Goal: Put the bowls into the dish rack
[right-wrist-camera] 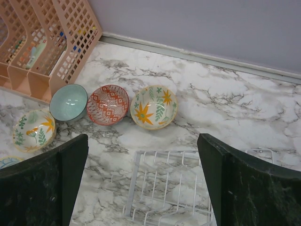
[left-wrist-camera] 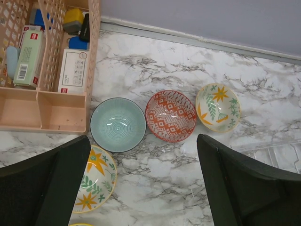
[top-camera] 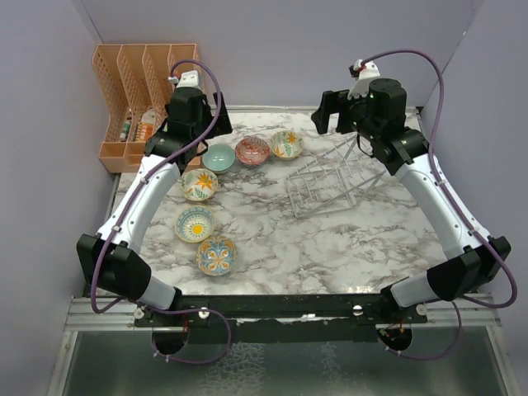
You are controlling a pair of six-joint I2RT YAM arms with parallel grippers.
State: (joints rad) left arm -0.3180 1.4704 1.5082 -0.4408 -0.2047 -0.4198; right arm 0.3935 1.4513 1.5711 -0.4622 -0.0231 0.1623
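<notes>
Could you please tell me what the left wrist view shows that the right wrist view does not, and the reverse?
Only the left wrist view looks down into the orange organizer, showing the boxes in its compartments. Only the right wrist view shows the row of wire slots of the dish rack; the left catches just a corner of it. Both show the teal bowl, the red-patterned bowl beside it, the floral bowl ending their row, a second floral bowl nearer the arms, and the marble table.
</notes>
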